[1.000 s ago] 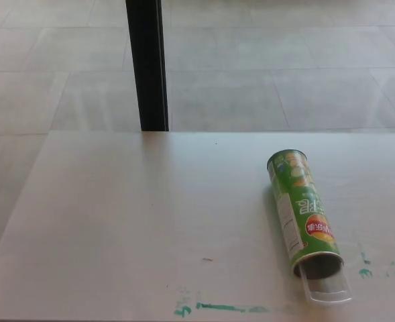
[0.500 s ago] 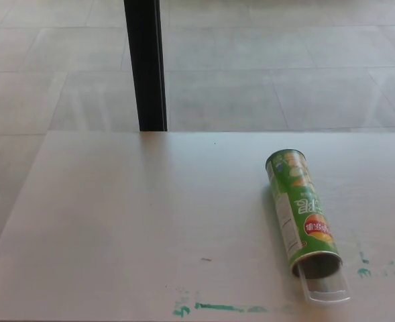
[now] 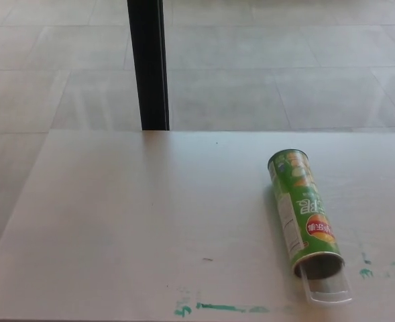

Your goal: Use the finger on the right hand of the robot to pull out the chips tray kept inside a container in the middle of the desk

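A green chips container [image 3: 303, 211] lies on its side on the right part of the white desk [image 3: 150, 215], its open mouth facing the near edge. A clear plastic tray [image 3: 329, 286] sticks a short way out of that mouth. Neither of my hands shows in the head view.
A black post [image 3: 148, 64] stands behind the desk's far edge, left of centre. Green paint marks [image 3: 217, 308] streak the desk near the front edge, with more dabs [image 3: 366, 272] right of the tray. Tiled floor lies beyond.
The camera has shifted slightly and my right hand has risen, out of view; the container and tray lie where they were.
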### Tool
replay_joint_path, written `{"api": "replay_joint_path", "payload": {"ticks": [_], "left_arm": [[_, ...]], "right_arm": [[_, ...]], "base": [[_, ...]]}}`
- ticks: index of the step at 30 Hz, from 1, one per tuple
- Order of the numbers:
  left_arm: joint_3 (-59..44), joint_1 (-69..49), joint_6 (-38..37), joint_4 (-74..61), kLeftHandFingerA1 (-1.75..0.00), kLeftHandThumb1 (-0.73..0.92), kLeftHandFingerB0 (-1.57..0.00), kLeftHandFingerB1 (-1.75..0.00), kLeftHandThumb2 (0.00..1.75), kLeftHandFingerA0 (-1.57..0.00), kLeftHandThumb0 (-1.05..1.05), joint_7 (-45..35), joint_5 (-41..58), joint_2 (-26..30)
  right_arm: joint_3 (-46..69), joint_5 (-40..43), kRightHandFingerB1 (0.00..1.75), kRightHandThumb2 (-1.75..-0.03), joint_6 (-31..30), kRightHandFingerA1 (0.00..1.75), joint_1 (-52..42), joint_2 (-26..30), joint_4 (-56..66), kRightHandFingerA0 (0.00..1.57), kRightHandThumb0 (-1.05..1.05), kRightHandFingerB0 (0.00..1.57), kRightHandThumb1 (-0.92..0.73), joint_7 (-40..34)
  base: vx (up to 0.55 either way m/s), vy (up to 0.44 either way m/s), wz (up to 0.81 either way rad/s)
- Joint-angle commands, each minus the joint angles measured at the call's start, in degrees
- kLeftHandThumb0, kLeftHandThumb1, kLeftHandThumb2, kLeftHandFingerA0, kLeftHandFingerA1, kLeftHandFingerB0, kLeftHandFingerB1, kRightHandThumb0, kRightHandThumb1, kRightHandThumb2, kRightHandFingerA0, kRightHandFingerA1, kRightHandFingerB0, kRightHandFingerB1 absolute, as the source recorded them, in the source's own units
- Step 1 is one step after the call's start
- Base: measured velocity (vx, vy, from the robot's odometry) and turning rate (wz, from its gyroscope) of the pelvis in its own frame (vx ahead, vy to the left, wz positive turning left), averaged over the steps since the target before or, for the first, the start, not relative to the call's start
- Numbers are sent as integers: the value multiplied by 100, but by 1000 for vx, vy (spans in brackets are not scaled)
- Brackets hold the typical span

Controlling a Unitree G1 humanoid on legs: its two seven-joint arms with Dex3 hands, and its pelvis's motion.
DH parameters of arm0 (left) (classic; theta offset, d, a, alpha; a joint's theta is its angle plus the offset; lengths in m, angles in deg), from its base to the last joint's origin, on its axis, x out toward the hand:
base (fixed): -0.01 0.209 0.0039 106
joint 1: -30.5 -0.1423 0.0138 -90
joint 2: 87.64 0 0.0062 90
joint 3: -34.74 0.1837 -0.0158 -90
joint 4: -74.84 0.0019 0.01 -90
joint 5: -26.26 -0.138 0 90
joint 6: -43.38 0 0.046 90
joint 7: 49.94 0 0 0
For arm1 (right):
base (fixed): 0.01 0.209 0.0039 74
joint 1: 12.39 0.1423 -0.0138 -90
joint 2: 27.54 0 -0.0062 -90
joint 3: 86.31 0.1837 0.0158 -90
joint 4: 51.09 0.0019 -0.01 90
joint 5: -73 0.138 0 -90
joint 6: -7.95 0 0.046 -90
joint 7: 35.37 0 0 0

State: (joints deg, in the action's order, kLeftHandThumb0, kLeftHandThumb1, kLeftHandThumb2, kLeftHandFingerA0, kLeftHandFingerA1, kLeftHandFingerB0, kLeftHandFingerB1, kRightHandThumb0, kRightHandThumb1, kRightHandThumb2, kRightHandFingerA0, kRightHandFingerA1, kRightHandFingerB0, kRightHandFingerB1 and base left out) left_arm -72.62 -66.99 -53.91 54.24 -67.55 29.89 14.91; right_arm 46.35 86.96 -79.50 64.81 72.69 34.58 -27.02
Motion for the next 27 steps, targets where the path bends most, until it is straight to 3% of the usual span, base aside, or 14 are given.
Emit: {"api": "replay_joint_path", "payload": {"ticks": [1,3,4,6,7,8,12,14,19,20,21,22,26,27], "left_arm": [[-49,3,3,59,-94,84,-40,-114,65,-30,-75,-51,81,188],[-31,17,50,50,-94,84,-40,-114,65,-30,-75,-58,66,199],[-8,-1,-19,45,-100,84,-39,-113,65,-31,-76,-56,38,201],[-36,32,11,91,-97,82,-40,-122,65,-33,-75,-22,61,192],[64,658,334,319,-59,69,-63,-61,60,-54,-57,114,-75,289],[102,916,458,401,-61,69,-67,-81,61,-53,-58,139,-120,334],[125,945,427,452,-60,70,-70,-78,61,-54,-57,142,-108,348],[129,979,435,517,-60,69,-66,-59,61,-57,-57,170,-102,350],[130,1052,452,527,-61,69,-68,-71,61,-53,-57,125,-65,382],[156,1050,416,529,-62,69,-67,-83,61,-54,-58,129,-90,386],[157,1049,403,533,-61,69,-59,-61,60,-54,-57,127,-86,385],[119,1057,423,541,-61,68,-63,-86,60,-54,-56,116,-39,376],[112,1064,422,542,-60,69,-64,-76,60,-53,-56,93,-29,381],[147,1070,442,533,-58,69,-62,-61,61,-52,-57,123,-64,391]], "right_arm": [[-283,284,34,-58,-642,61,-79,-274,2266,71,-34,37,-62,-318],[-370,169,34,-58,-630,61,-74,-275,2435,71,-34,37,-62,-287],[-453,153,35,-57,-548,53,-36,-343,2485,82,-36,45,-54,-275],[-715,-133,37,-58,-334,64,-53,-410,2708,72,-29,36,-60,-230],[-795,-303,38,-58,-166,63,-98,-397,2722,72,-27,35,-60,-177],[-1093,-639,39,-58,-67,63,-196,-289,2892,69,-22,32,-63,-24],[-1454,-880,40,-58,-336,62,-321,-163,3265,68,-16,32,-63,25],[-1736,-1002,40,-58,-665,64,-327,-96,3560,67,-19,33,-63,35],[-2292,-1403,39,-57,-598,66,-55,72,3336,69,-21,33,-61,87],[-2367,-1451,39,-58,-640,66,-43,129,3327,68,-22,32,-62,128],[-2438,-1529,40,-57,-632,66,-28,156,3308,70,-22,34,-61,137],[-2582,-1697,40,-58,-550,67,-4,201,3247,71,-24,34,-62,138],[-2920,-1933,40,-58,-445,67,70,307,3081,71,-24,34,-62,184],[-3014,-1980,41,-58,-390,68,108,315,3010,72,-23,35,-62,193]], "base": [[0,0,0],[0,0,0],[0,0,0],[0,0,0],[0,0,0],[0,0,0],[-4,2,2],[0,0,0],[0,0,0],[0,0,0],[0,0,0],[0,0,0],[0,0,0],[0,0,0]]}}
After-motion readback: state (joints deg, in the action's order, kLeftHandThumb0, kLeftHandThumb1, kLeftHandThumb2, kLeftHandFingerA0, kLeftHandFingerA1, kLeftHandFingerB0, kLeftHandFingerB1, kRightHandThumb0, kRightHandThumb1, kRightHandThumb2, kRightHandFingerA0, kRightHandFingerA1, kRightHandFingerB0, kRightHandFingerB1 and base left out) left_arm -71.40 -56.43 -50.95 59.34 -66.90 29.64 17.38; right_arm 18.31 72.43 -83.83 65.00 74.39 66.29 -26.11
